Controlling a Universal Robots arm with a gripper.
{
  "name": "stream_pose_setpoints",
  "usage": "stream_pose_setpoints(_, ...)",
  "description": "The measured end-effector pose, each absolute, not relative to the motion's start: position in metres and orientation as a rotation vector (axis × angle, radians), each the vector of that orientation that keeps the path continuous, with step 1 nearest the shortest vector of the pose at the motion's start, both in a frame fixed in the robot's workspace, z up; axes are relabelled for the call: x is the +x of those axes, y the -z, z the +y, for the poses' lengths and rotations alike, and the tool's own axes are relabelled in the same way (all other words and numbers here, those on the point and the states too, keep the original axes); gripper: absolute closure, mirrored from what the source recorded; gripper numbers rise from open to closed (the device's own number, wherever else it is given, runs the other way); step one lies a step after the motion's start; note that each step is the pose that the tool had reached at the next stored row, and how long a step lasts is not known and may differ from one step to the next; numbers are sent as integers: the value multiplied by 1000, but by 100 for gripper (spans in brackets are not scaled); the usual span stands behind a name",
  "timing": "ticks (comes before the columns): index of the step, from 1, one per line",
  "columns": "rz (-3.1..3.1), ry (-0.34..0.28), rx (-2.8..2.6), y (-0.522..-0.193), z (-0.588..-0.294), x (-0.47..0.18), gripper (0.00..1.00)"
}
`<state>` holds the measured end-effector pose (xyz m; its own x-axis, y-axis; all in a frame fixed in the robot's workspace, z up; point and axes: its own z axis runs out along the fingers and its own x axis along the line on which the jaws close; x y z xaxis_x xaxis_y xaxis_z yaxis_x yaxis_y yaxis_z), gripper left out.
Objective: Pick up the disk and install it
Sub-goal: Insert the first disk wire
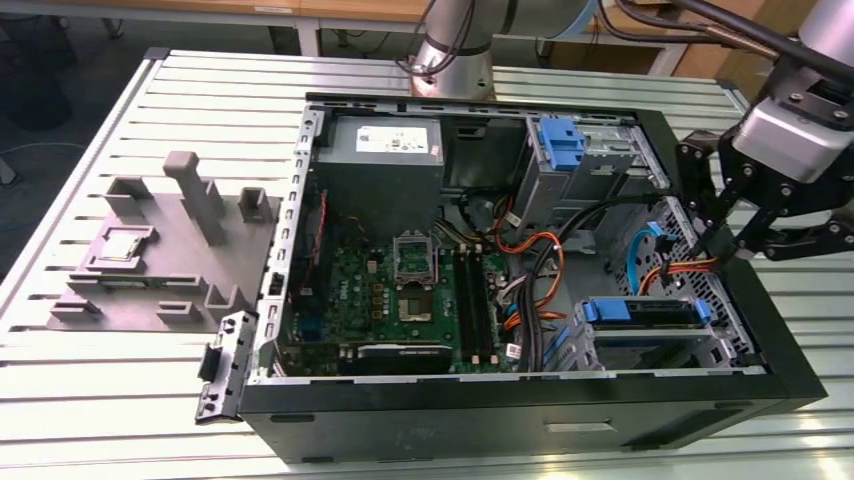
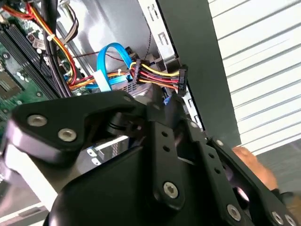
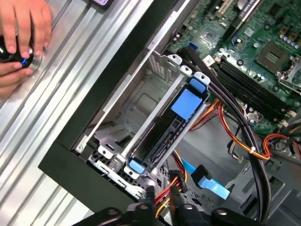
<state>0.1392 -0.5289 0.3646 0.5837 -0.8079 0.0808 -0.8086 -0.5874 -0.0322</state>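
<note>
Disk (image 3: 171,129) sits in cage (image 3: 141,94) near claw (image 3: 161,197), ungripped, apparently seated; claw open or closed: cannot tell.

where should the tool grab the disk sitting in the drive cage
Probably the blue rail along the disk's exposed edge, coming straight in from the case's open side. It stands on edge in the metal cage, so its broad faces look walled in and that edge is what lies free.

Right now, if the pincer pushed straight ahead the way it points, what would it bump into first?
Probably the coloured wire bundle just ahead of the pincer; the disk lies beyond, though depth is unclear.
</note>
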Motion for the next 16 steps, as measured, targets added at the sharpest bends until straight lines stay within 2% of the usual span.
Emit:
stream_pose_setpoints(1, -1406, -136, 2797, -365, -529, 139, 76)
stream_pose_setpoints(2, -1392, -137, 2805, -364, -529, 139, 69)
stream_pose_setpoints(16, -1360, -142, 2814, -363, -527, 147, 69)
